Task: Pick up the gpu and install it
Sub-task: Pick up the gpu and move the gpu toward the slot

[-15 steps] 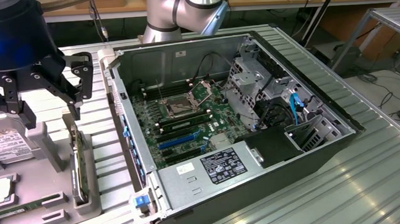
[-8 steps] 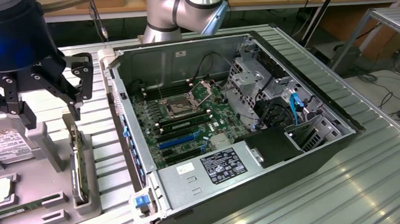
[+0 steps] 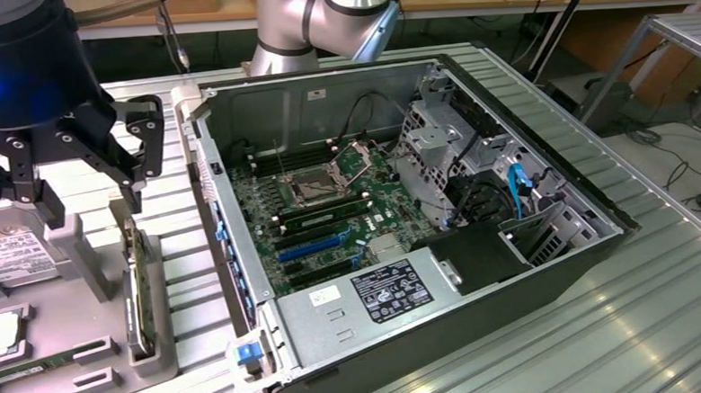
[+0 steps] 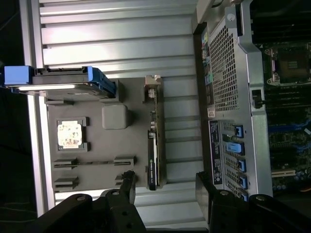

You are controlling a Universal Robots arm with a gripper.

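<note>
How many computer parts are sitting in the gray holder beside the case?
4: the hard drive at one end, the processor chip, the thin RAM stick, and the gpu on edge nearest the case. Others may be hidden.

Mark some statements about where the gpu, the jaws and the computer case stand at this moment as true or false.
1. The gpu stands on edge in the grey holder. True.
2. The jaws are shut on the gpu. False: they stand open above the holder, holding nothing and clear of the gpu.
3. The computer case lies open with its motherboard exposed. True.
4. The holder sits inside the case. False: it sits beside the case on the ribbed metal table.
</note>
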